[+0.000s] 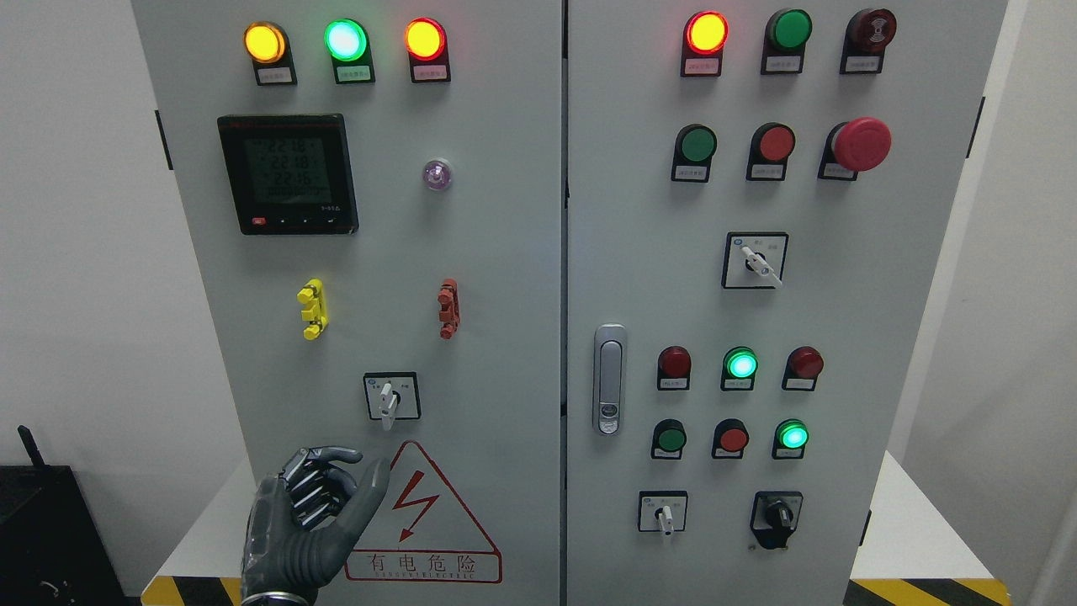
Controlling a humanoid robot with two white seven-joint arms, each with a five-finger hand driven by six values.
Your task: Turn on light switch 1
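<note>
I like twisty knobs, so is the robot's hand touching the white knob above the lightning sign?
No, the left hand hangs below and left of the white knob, with bare cabinet door between them.

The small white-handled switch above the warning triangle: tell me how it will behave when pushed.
The switch likely pivots rather than slides, as its handle sits on a round hub. Its slim handle probably offers little grip for the left hand. Being fixed to the cabinet door, it should not shift.
</note>
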